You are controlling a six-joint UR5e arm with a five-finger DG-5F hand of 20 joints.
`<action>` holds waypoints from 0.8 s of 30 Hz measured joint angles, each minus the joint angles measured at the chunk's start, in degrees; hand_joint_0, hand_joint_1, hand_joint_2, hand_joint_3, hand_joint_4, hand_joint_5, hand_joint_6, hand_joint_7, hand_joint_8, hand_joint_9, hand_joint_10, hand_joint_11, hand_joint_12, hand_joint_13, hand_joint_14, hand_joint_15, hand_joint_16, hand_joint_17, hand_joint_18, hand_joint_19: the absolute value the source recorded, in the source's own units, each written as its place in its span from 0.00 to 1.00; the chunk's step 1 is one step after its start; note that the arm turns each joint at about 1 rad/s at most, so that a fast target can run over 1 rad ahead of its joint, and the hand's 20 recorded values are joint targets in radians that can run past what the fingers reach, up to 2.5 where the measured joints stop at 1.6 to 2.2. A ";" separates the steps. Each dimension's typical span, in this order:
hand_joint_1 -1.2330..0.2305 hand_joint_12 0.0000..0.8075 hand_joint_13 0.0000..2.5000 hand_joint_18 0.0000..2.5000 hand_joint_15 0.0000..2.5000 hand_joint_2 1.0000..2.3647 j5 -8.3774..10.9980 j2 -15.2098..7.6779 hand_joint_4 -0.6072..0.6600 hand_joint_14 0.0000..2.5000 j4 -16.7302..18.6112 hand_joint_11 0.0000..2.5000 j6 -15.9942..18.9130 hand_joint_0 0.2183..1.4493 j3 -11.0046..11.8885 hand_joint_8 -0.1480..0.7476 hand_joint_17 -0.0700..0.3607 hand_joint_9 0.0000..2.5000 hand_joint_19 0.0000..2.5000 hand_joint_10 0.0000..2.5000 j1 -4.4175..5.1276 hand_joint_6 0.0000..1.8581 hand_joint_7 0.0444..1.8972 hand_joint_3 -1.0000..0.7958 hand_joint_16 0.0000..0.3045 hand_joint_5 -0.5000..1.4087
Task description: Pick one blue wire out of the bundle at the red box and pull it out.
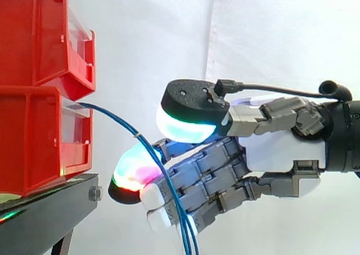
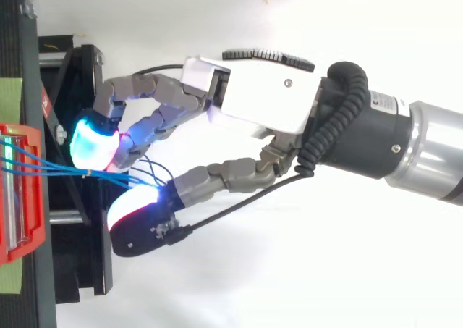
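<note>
A thin bundle of blue wires (image 1: 112, 115) comes out of the lower red bin (image 1: 34, 142) and arcs right and down past the picture's bottom edge. A small tie holds the bundle together just outside the bin. My hand (image 1: 281, 148) reaches in from the right, level with this bin. Its thumb pad (image 1: 185, 125) sits above the wires and its glowing fingertips (image 1: 132, 173) sit below, with a gap between them. The wires run through that gap and lie across the fingers. From above, the blue wires (image 2: 51, 167) pass between the cyan fingertip (image 2: 94, 143) and the white thumb pad (image 2: 134, 205) of my hand (image 2: 268, 96).
A second red bin (image 1: 39, 35) is stacked on the lower one. Both rest on a black stand (image 1: 50, 210) whose edge lies just left of my fingertips. A white curtain hangs behind. From above, the red bin (image 2: 32, 234) sits at the left edge.
</note>
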 measured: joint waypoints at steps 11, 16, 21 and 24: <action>0.27 0.51 0.26 0.26 0.14 0.00 0.08 0.00 0.72 0.00 1.12 0.15 -0.19 0.30 -0.57 0.54 0.41 0.29 0.19 0.00 0.15 0.41 0.49 0.28 0.16 0.19; 0.27 0.51 0.26 0.26 0.14 0.01 -0.05 0.00 0.67 0.00 1.15 0.16 -0.14 0.31 -0.56 0.54 0.41 0.29 0.18 0.00 -0.09 0.45 0.48 0.35 0.16 0.18; 0.27 0.51 0.27 0.26 0.15 0.01 -0.08 0.00 0.68 0.00 1.15 0.22 -0.06 0.31 -0.54 0.55 0.41 0.31 0.19 0.00 -0.13 0.46 0.45 0.35 0.16 0.18; 0.28 0.51 0.27 0.26 0.15 0.01 -0.04 0.00 0.68 0.00 1.15 0.28 -0.03 0.31 -0.52 0.55 0.41 0.34 0.19 0.00 -0.14 0.46 0.44 0.34 0.16 0.18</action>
